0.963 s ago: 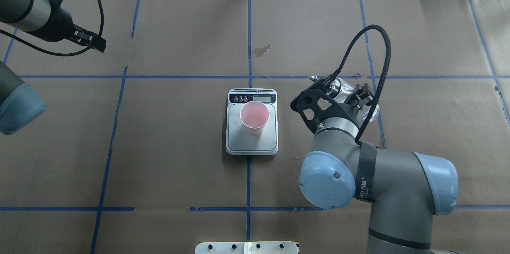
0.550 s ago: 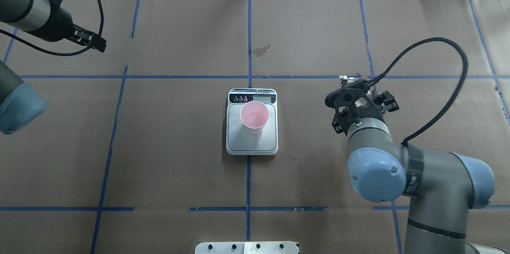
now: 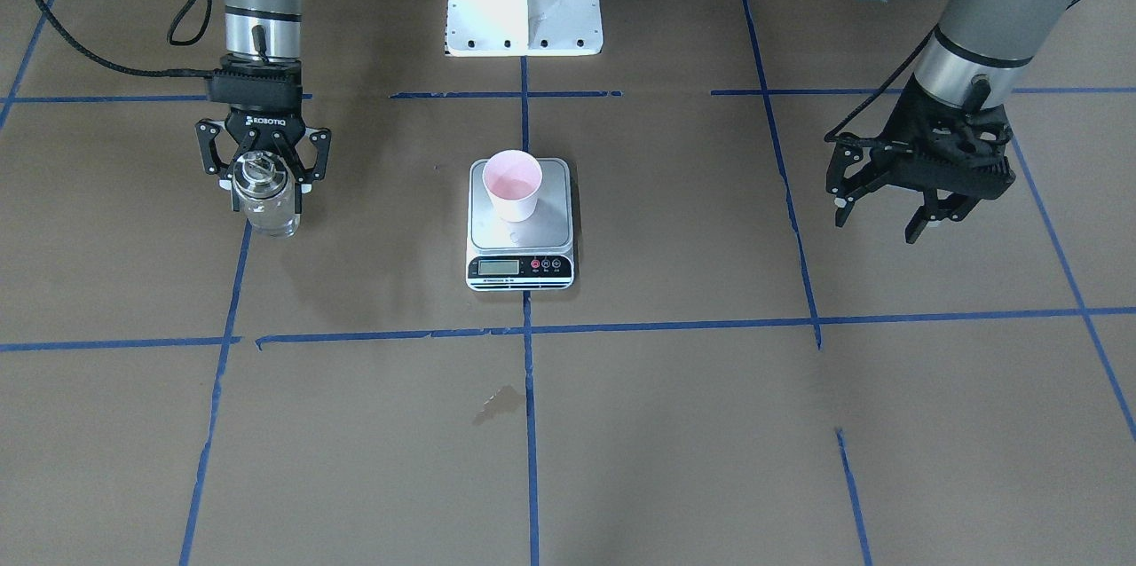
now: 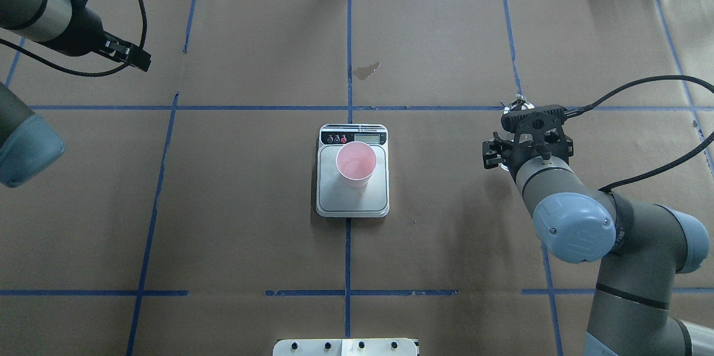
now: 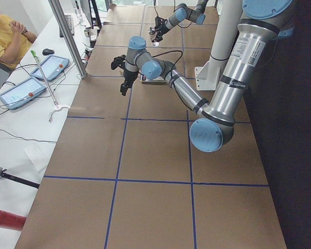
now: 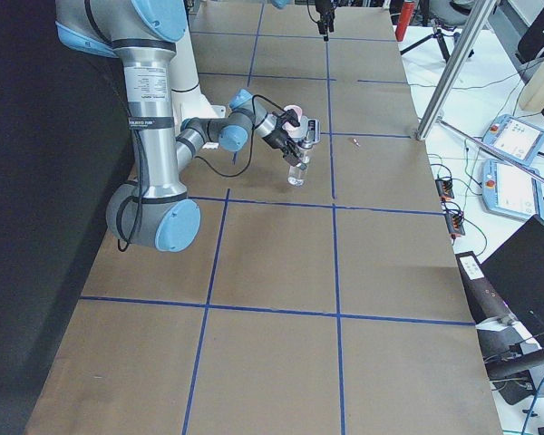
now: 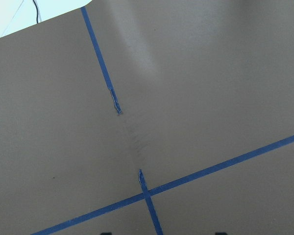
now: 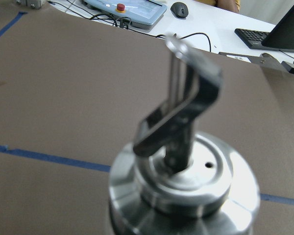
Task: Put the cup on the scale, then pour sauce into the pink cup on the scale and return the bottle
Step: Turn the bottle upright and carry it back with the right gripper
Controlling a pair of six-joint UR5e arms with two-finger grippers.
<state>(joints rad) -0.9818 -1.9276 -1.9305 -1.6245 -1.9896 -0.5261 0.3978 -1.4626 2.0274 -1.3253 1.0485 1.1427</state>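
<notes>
Pink cup [image 4: 356,162] is sitting on the scale [image 4: 352,202]; your right claw [image 3: 264,184], grasping the bottle [image 3: 269,213], is standing farther from it than a second ago. Front view is showing you the upright bottle that the overhead mostly hides, left claw [image 3: 877,227] hanging released.

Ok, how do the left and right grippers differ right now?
The right gripper is shut on the bottle; the left gripper is open and holds nothing. The left gripper points nearly straight down at the table, while the right gripper hangs tilted. Shared: both are black two-finger grippers, each off to its own side of the scale, neither above the cup.
</notes>
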